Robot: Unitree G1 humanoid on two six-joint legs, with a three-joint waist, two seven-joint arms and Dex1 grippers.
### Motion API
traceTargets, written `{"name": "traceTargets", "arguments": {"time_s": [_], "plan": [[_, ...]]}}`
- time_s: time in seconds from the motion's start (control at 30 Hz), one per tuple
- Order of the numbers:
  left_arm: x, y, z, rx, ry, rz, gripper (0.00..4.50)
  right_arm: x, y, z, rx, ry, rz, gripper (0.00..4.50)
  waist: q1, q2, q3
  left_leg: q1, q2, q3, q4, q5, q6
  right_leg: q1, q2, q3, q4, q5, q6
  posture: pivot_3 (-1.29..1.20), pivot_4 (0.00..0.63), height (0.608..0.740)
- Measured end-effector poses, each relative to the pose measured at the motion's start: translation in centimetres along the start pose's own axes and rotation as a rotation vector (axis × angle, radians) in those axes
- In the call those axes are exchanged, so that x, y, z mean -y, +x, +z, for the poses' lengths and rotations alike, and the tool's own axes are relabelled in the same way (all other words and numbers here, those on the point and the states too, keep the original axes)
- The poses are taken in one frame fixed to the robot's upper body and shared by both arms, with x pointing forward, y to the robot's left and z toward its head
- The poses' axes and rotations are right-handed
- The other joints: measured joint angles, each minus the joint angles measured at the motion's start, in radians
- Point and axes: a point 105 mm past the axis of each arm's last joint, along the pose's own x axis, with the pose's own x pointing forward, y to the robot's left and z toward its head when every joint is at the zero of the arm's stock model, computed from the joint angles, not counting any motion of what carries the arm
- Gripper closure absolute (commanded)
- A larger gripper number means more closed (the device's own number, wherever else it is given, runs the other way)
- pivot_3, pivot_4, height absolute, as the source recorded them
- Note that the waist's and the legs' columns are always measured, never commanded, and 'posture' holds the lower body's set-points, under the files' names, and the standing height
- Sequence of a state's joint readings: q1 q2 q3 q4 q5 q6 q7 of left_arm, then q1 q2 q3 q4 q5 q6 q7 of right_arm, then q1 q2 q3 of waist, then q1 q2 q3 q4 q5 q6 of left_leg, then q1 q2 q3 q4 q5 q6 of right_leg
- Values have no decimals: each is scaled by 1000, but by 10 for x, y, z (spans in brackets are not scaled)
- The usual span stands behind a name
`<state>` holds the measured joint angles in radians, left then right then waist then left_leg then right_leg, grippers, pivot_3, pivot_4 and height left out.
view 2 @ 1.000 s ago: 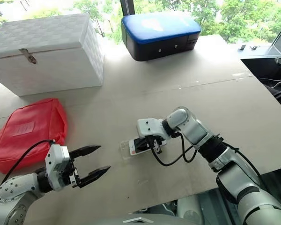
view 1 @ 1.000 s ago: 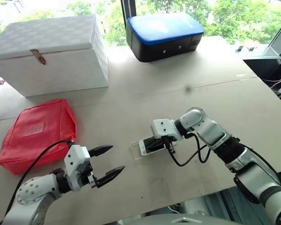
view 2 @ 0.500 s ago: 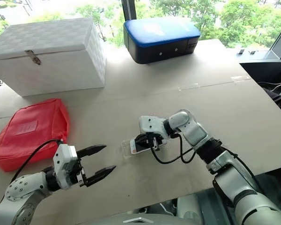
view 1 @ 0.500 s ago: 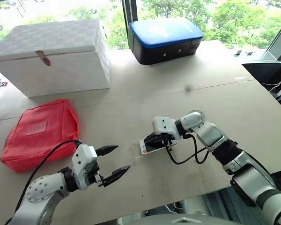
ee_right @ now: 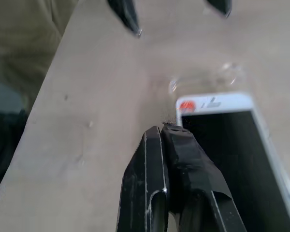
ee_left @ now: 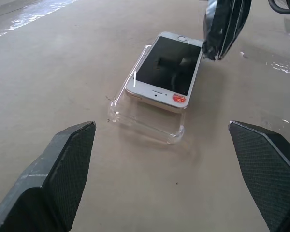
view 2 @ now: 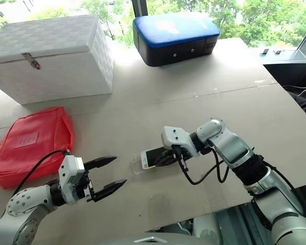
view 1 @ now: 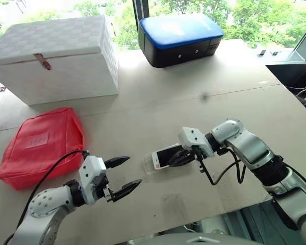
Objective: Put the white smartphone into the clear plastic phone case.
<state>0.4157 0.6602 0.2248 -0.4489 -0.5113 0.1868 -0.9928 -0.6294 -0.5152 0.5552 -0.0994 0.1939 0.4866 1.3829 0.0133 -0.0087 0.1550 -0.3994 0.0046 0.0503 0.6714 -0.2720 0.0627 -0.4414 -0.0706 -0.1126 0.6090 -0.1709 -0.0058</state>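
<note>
Surface: broad tan board surface [view 1: 158,97], matte, with faint seams across it and a small dark spot near the middle.
Room: window along the far edge, green trees outside.
Far side: white woven lidded box [view 1: 56,56] with a small clasp; black case with a blue padded top [view 1: 179,38].
Left side: flat red fabric pouch [view 1: 41,145].
Phone: white smartphone with black screen [ee_left: 165,67], face up, lying askew in the clear plastic phone case [ee_left: 147,123], whose near end sticks out bare.
Left end effector [view 1: 121,176]: fingers wide apart, holding nothing, near the case.
Right end effector [view 1: 176,159]: fingers pressed together, tips at the phone's edge.
</note>
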Motion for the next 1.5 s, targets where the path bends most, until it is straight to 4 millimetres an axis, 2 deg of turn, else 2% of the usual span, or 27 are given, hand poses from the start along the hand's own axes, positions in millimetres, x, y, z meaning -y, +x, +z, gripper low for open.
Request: {"name": "traceTargets", "arguments": {"time_s": [0.17, 0.37, 0.57, 0.8, 1.03, 1.17, 1.5], "plan": [[1, -1, -1, -2, -4, -5, 0, 6, 12, -9, -21, -1, -4, 4484, -2, 0, 0, 1, 1, -1, 0, 0, 0, 0, 1, -1, 1, 0, 0, 0, 150, 740], [3, -3, -5, -12, -20, -1, 0, 14, 27, 3, 29, -27, -2, 4484, 1, 0, 0, 0, 1, 0, 0, 0, -1, 0, 1, 0, 1, 0, 0, 0, 150, 740], [4, -3, -6, -17, -27, 9, 0, 21, 34, -2, 12, -49, -23, 4484, -1, -1, 0, 1, 0, 0, 1, 0, -1, 1, 1, 0, 1, 0, 0, 0, 150, 740], [7, -5, -9, -26, -41, 15, 0, 16, 32, -3, 37, 10, 3, 4484, 0, 0, 0, 1, 1, -1, 1, 0, -1, 1, 1, -1, 2, 0, 0, 0, 150, 740], [5, -3, -6, -17, -29, 20, 0, 30, 30, 19, 116, 24, -61, 4484, -1, 0, 0, 1, 1, -1, 1, 0, -1, 1, 1, -1, 1, 0, 0, 0, 150, 740], [3, -2, -4, -11, -21, 22, 0, 39, 31, 7, 60, 21, -105, 4484, 0, 0, 0, 1, 0, 0, 1, 0, -1, 1, 1, 0, 1, 0, 0, 0, 150, 740], [1, 1, 1, 3, -2, 16, 0, 49, 39, 3, -28, -94, -108, 4484, -2, 0, -1, 6, 1, -1, 0, 0, -1, 3, 1, 0, 2, 0, 0, 0, 150, 740]]}}
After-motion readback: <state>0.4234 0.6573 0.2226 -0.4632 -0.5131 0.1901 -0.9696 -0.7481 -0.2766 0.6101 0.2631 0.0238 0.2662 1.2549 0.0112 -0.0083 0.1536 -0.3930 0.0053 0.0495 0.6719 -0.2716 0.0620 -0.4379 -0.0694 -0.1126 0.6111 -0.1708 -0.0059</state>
